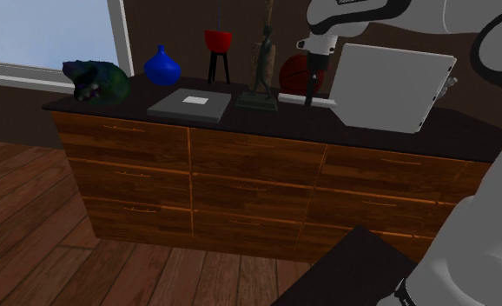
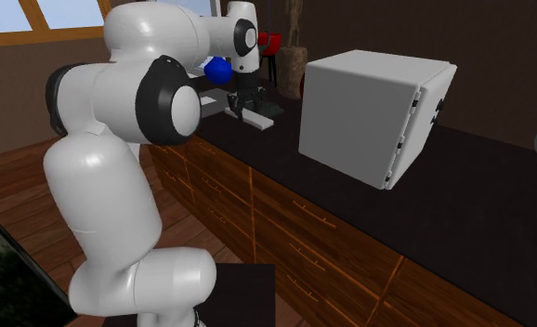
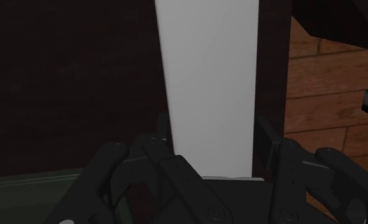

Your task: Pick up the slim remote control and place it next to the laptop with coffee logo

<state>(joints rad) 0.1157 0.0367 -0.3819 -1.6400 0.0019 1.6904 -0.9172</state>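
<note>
The slim remote (image 1: pixel 326 102) is a flat white bar held above the dark dresser top (image 1: pixel 466 130), seen as a pale slab (image 2: pixel 260 119) in the second exterior view. My gripper (image 1: pixel 310 97) holds it from straight above, beside a white boxy object (image 1: pixel 393 87). In the wrist view the remote (image 3: pixel 208 76) runs away between my fingers (image 3: pixel 267 137), which clasp its two long edges; the gripper (image 3: pixel 211 137) is shut on it. The closed grey laptop (image 1: pixel 191 105) with a white logo patch lies flat further toward the shoulder view's left.
A dark statuette (image 1: pixel 260 74) and a red-brown ball (image 1: pixel 294 74) stand between laptop and remote. Further toward the shoulder view's left are a red bowl on a stand (image 1: pixel 217 43), a blue vase (image 1: pixel 162 66) and a dark green lump (image 1: pixel 93 80). The dresser front drops to wooden floor (image 1: pixel 110 269).
</note>
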